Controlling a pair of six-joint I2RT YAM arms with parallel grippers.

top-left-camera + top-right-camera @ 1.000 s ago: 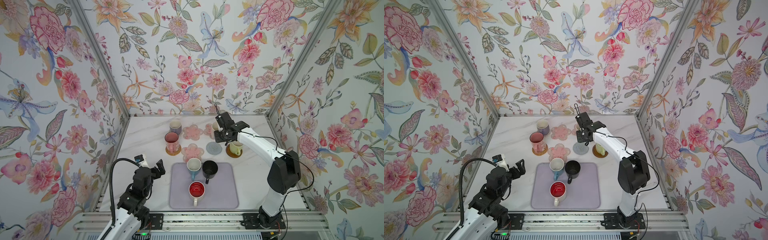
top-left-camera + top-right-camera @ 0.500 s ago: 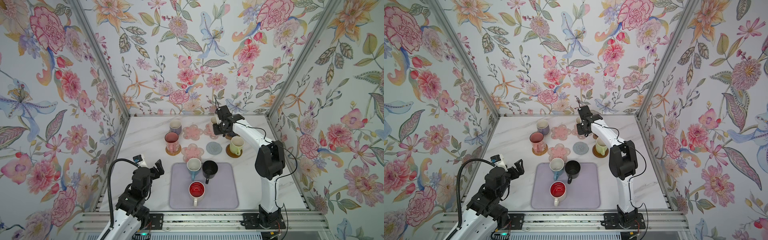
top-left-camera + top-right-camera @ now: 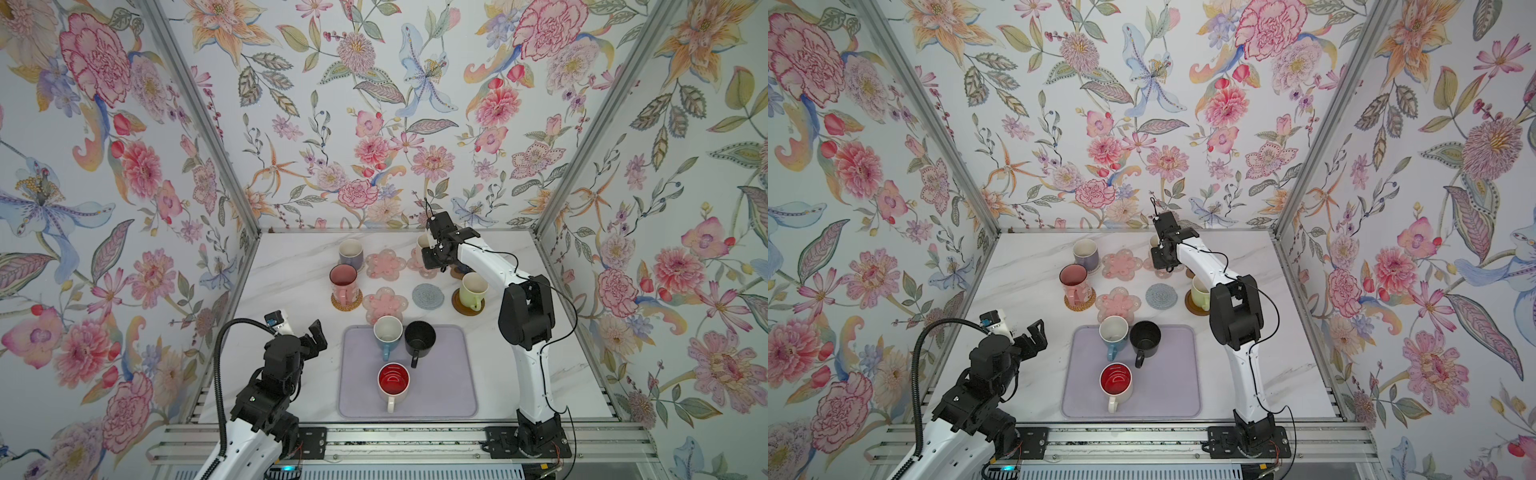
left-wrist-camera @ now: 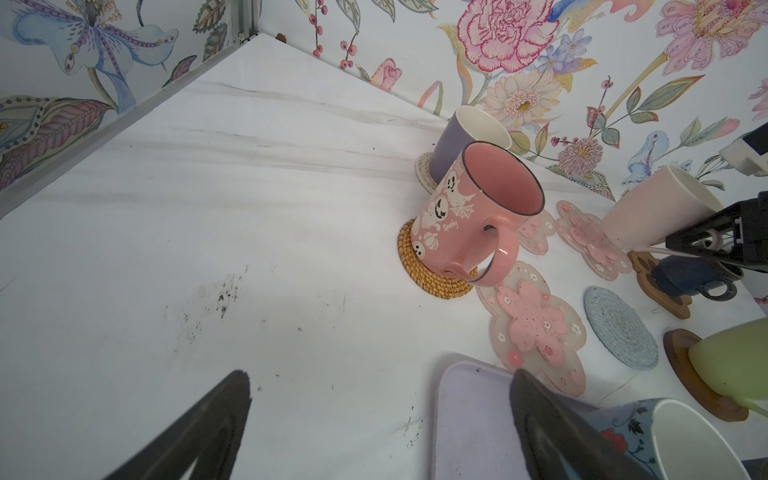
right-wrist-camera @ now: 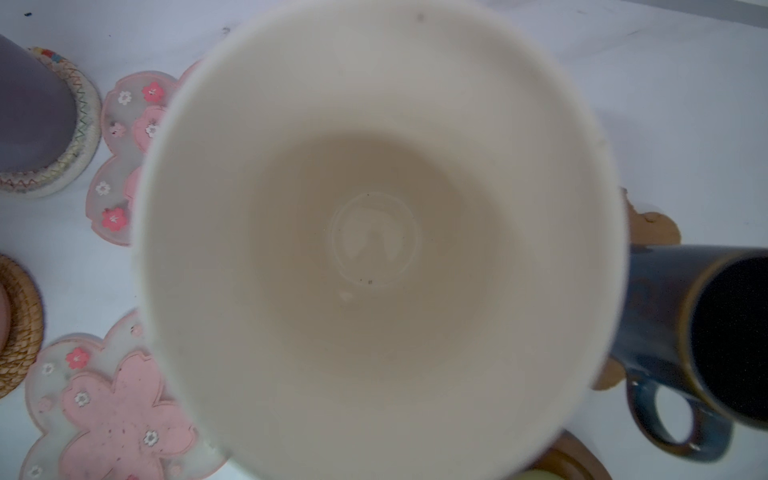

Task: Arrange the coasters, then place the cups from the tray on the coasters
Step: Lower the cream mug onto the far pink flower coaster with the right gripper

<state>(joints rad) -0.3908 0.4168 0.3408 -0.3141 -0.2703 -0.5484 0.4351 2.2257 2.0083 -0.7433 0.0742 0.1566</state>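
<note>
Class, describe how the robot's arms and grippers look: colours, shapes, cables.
Both arms have white shells and black joints. A ribbed black hose loops over the left arm; a thin black cable runs along the right arm. The left gripper and right gripper are black, fingers tapered.

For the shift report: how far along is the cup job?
Done: lavender mug, pink mug, light green mug and navy mug sit on coasters. In hand: the right hand is shut on the cream mug at the far flower coaster. Remaining: blue mug, black mug and red-lined mug wait on the tray; the middle flower coaster, the near flower coaster and the grey coaster are free.
</note>
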